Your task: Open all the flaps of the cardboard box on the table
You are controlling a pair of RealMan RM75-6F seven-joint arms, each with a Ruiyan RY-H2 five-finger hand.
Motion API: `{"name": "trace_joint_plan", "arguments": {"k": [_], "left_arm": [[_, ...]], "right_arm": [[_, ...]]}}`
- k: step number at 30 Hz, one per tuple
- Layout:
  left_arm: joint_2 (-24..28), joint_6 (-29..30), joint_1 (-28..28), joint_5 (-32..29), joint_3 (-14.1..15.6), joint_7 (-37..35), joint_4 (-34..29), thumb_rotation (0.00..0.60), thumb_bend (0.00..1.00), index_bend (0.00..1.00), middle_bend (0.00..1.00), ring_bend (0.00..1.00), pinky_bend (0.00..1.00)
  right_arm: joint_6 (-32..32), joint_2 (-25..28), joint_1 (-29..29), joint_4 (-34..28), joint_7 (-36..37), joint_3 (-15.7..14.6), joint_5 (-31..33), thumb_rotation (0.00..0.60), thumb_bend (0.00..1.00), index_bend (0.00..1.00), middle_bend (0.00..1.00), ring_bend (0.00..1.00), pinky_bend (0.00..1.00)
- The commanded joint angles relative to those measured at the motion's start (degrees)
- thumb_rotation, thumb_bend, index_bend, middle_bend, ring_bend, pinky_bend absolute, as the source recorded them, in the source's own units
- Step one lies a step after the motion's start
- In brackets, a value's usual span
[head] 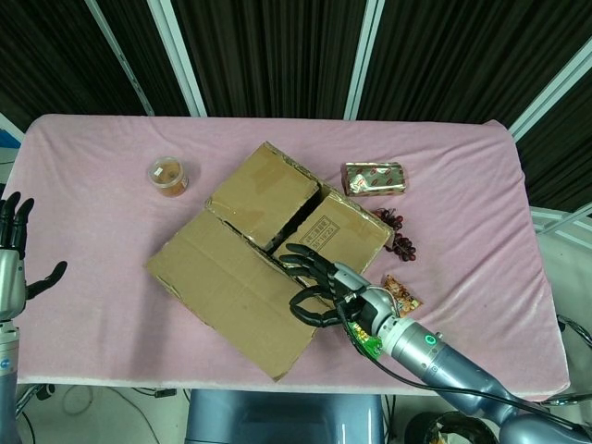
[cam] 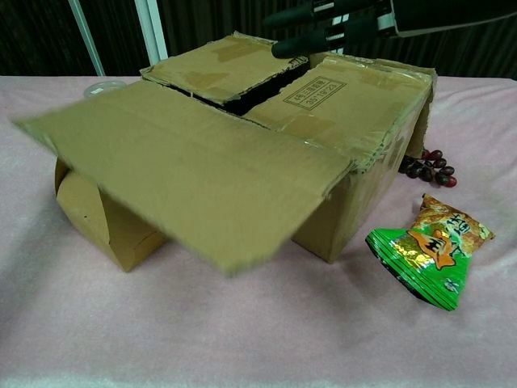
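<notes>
The cardboard box (head: 296,217) sits mid-table. Its long front flap (head: 231,291) is folded outward and hangs toward the table's front-left, seen wide and low in the chest view (cam: 186,178). Two short inner flaps (head: 264,190) (head: 335,227) lie flat over the opening with a dark gap between them. My right hand (head: 319,282) hovers over the front flap's hinge, fingers spread and holding nothing; its fingertips (cam: 323,28) show at the top of the chest view. My left hand (head: 14,245) is raised at the far left edge, fingers apart and empty.
A small kraft carton (cam: 89,218) stands under the lowered flap. A green snack bag (cam: 428,255) lies right of the box, with grapes (head: 398,242) and a gold-red packet (head: 373,178) behind it. A lidded jar (head: 169,175) stands at the back left.
</notes>
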Motion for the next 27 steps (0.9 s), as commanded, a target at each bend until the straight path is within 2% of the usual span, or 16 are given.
{"name": "trace_joint_plan", "arguments": {"k": [1,4,6,12,16,18,23,27], "left_arm": [[0.0,-0.1,0.0,0.0,0.0,0.0,0.0,0.600,0.14,0.00,0.00,0.00,0.00],[0.0,-0.2,0.0,-0.1,0.0,-0.1,-0.2,0.600,0.14,0.00,0.00,0.00,0.00],[0.2,-0.4,0.0,-0.2,-0.1,-0.1,-0.5,0.600,0.14,0.00,0.00,0.00,0.00],[2.2,-1.7,-0.7,0.6,-0.2,0.1,-2.4,0.600,0.14,0.00,0.00,0.00,0.00],[6.6,-6.1,-2.1,0.7,0.2,0.0,-5.8,0.600,0.16,0.00,0.00,0.00,0.00],[8.6,-8.1,-3.0,0.9,0.1,0.0,-7.1,0.600,0.17,0.00,0.00,0.00,0.00],[13.7,-13.8,-6.8,2.8,-0.7,1.9,-9.3,0.600,0.17,0.00,0.00,0.00,0.00],[17.2,-20.0,-11.9,4.5,-1.9,3.9,-10.8,0.600,0.17,0.00,0.00,0.00,0.00]], "right_arm": [[-2.3,1.1,-0.5,0.0,1.7,0.2,-0.5,0.600,0.41,0.03,0.09,0.12,0.33],[-2.8,1.8,-1.2,0.0,1.9,-0.1,-1.7,0.600,0.41,0.03,0.09,0.12,0.33],[-0.5,2.2,-1.9,0.0,0.2,-1.2,-3.5,0.600,0.41,0.03,0.09,0.12,0.32],[15.5,1.7,-5.8,0.0,-11.6,-9.7,-11.5,0.600,0.41,0.03,0.09,0.12,0.30],[28.1,0.9,-9.2,0.1,-22.1,-16.1,-16.1,0.600,0.41,0.03,0.09,0.11,0.28],[32.0,0.2,-10.4,1.0,-25.1,-18.0,-17.9,0.600,0.41,0.03,0.08,0.10,0.26],[40.0,-2.0,-14.0,6.8,-29.9,-22.4,-25.1,0.600,0.41,0.02,0.05,0.04,0.24],[47.1,-4.6,-17.2,14.9,-31.9,-25.4,-32.8,0.600,0.41,0.01,0.03,0.02,0.24]]}}
